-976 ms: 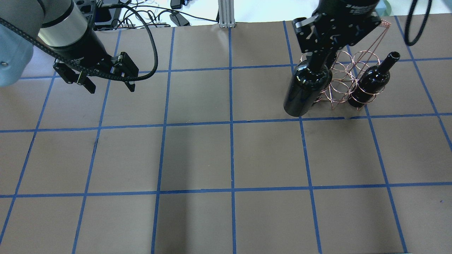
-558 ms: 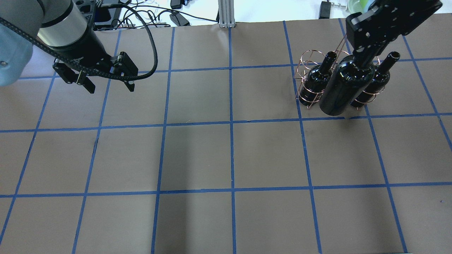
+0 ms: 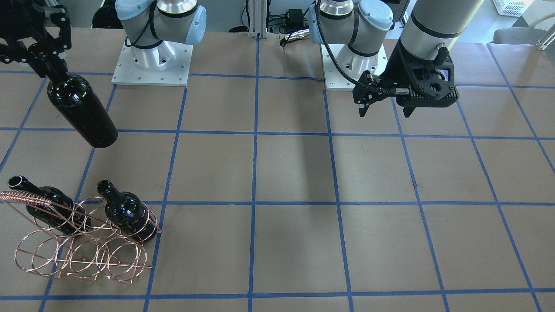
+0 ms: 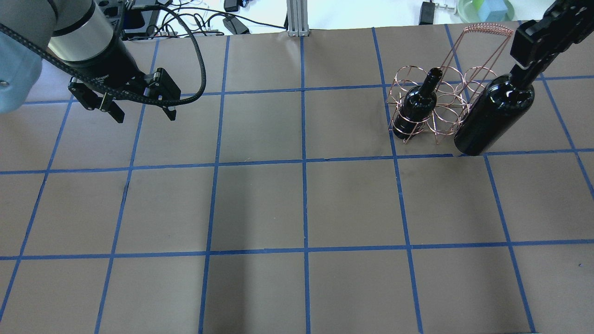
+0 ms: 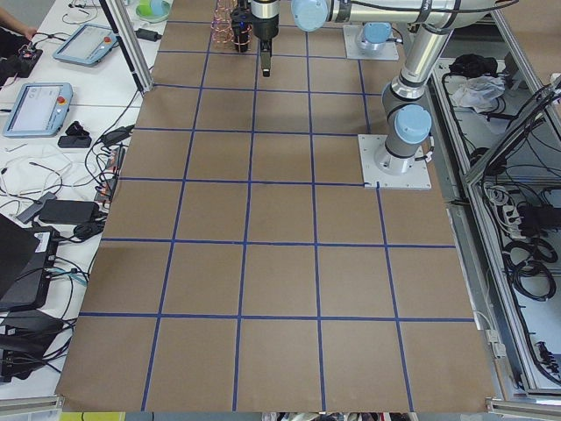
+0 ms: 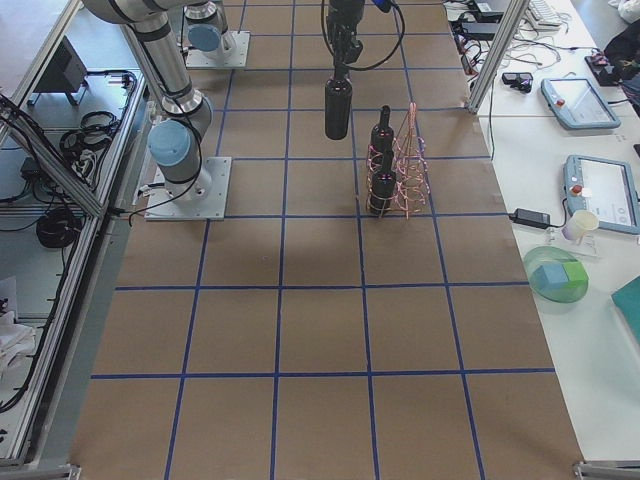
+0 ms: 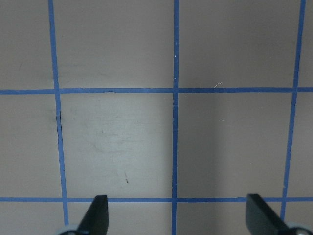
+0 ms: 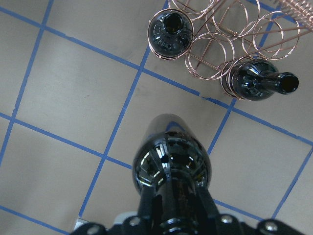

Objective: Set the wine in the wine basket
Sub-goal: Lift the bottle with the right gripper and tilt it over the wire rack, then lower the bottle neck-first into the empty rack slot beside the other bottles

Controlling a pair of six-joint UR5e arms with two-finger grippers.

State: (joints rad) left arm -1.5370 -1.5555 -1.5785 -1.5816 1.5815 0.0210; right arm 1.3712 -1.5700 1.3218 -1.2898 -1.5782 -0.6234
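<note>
Right gripper (image 3: 51, 69), clamped on the neck of a wine bottle (image 3: 82, 113), hangs it upright in the front view, apart from the wire basket (image 3: 82, 260), where a second bottle (image 3: 129, 214) and a third bottle (image 3: 43, 203) stand: three bottles, one basket. Overhead, the left gripper (image 4: 145, 115) hovers well apart, fingers spread and empty. Judging by the right wrist view, the carry is under way; next the bottle needs centring over a free ring between the two, then lowering straight.

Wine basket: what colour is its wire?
The wine basket is copper or rose-gold, clearest in the exterior front-facing view.
</note>
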